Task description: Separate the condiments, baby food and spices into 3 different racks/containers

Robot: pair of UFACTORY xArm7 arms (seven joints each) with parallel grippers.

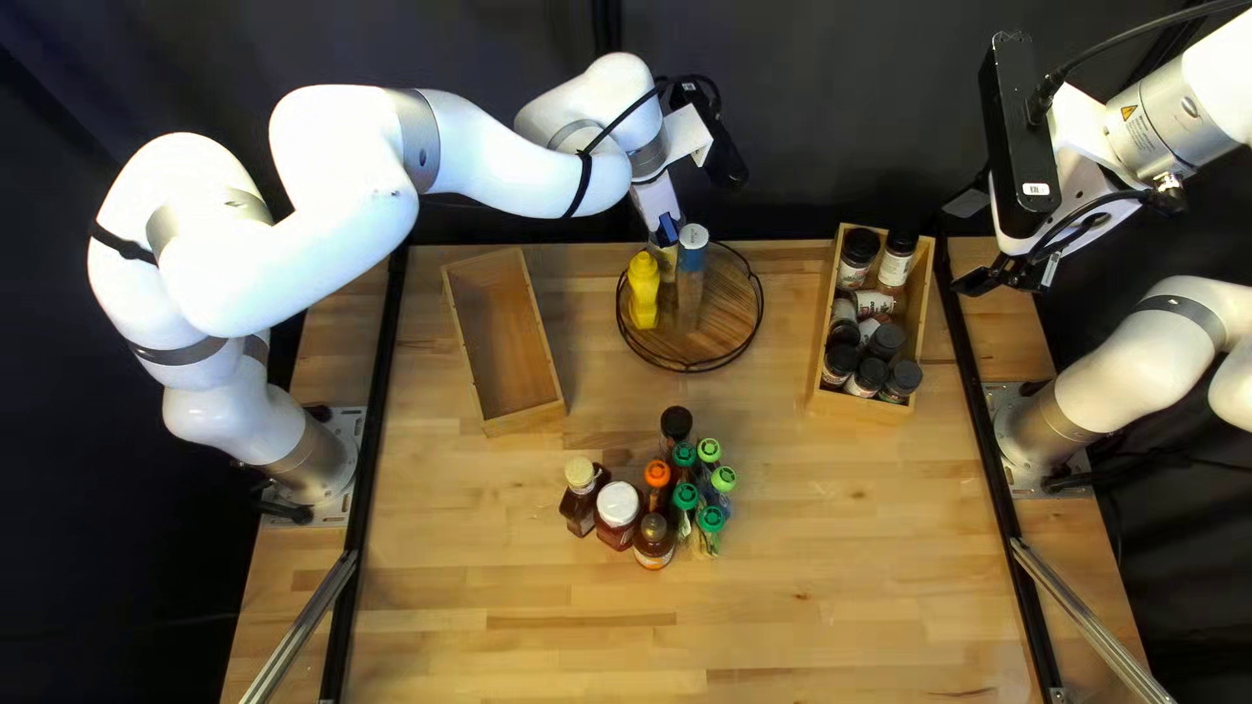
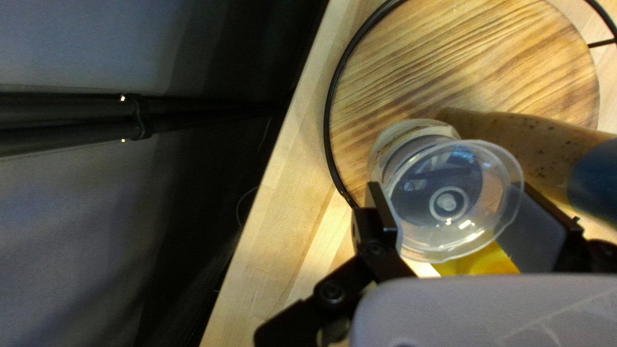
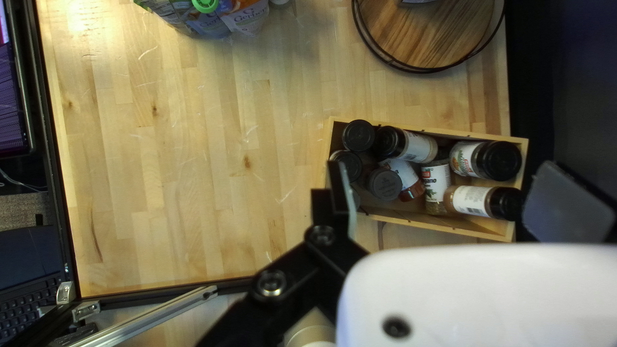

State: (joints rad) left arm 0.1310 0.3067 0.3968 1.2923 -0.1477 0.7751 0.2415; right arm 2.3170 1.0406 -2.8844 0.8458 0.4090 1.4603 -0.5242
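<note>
Bottle (image 2: pixel 453 202) with clear cap, clamped between fingers of left gripper (image 1: pixel 665 235), over round rack (image 1: pixel 668 344), just beside yellow bottle (image 1: pixel 643 290). Left arm (image 1: pixel 333 267) stretched inward, wrist downward. Right gripper (image 1: pixel 968 244) spread apart, near jar-filled box (image 1: pixel 861 407).

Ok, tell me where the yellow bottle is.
In the top left view, the yellow bottle stands at the left of the round rack, with the blue-banded bottle to its right.
</note>
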